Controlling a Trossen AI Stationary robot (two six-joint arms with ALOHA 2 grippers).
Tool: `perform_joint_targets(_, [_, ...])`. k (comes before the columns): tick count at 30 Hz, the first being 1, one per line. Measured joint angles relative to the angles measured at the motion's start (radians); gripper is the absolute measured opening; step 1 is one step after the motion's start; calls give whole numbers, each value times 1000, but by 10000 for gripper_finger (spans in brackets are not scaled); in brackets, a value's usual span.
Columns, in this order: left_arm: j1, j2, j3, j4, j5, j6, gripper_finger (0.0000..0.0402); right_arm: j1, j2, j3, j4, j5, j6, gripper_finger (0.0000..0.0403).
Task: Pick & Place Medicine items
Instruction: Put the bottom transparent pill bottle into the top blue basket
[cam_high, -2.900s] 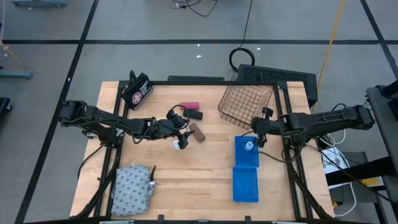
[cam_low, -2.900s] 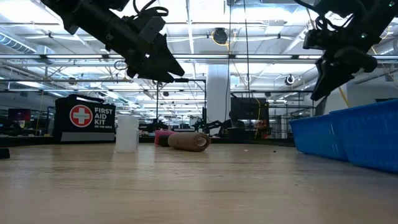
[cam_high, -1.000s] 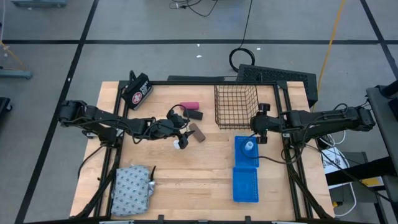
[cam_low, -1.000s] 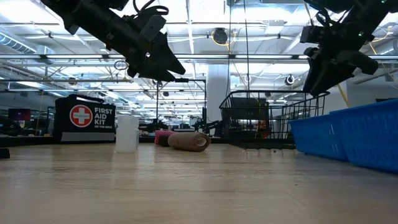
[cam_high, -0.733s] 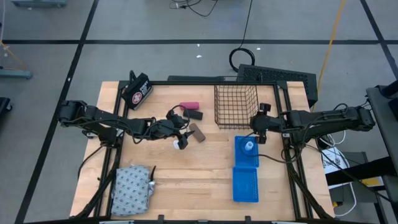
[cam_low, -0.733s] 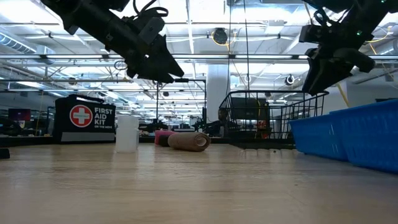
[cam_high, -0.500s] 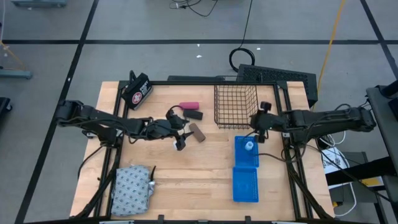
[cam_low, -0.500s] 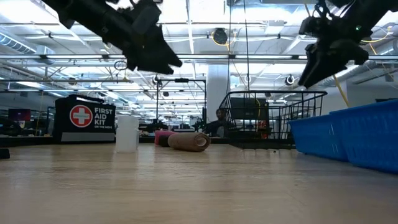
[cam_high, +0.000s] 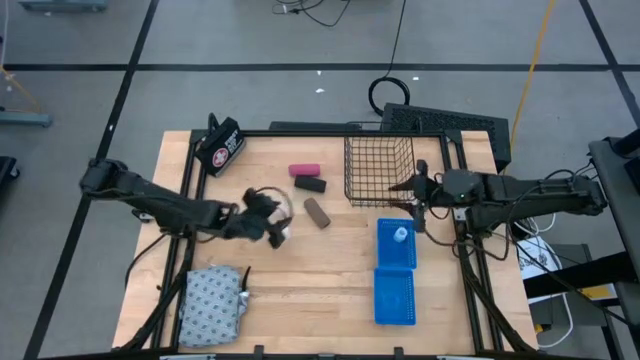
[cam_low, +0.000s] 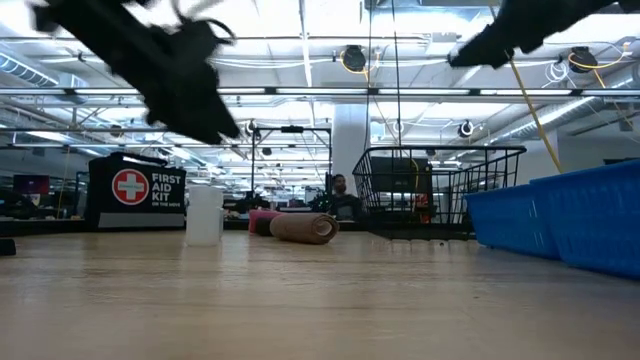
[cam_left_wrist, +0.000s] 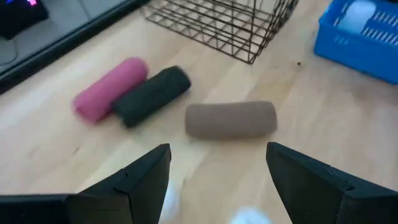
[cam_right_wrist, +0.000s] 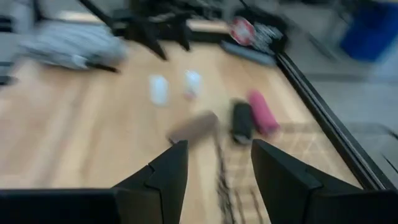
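A: Where are the arms?

B: In the high view the left gripper (cam_high: 268, 222) hangs over the wooden table (cam_high: 330, 290) left of centre, fingers spread and holding nothing. The right gripper (cam_high: 412, 190) sits right of centre, at the right edge of the dark wire basket (cam_high: 378, 170); its fingers are also apart and empty.

A: And the medicine items?

B: The pink oblong roll (cam_high: 303, 169) and the black oblong roll (cam_high: 310, 184) lie close together in the upper middle, with the brown oblong roll (cam_high: 317, 212) just below them. One small white round bottle (cam_high: 400, 235) stands in the upper flat blue plastic tray (cam_high: 396, 256) at lower right; another small white bottle (cam_low: 204, 214) shows left of centre in the low view. The soft grey-white patterned pouch (cam_high: 209, 305) lies at lower left.

A: Anything else?

B: A black first-aid case with a red-and-white emblem (cam_high: 221, 146) sits at upper left.
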Motion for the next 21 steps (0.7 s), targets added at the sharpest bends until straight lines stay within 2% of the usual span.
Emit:
perform_joint_targets(4, [-142, -76, -4, -162, -65, -179, 268, 1, -8, 0, 90, -127, -101, 169])
perform_joint_targets(9, [-265, -61, -31, -210, -60, -257, 268, 0, -23, 0, 129, -282, -172, 180])
perform_joint_targets(14, [-283, 55, -114, -174, -56, -376, 268, 0, -23, -35, 221, -400, -164, 217])
perform_joint_targets(21, [-241, 212, -179, -20, -85, -408, 269, -1, -24, -140, 425, -395, -175, 257])
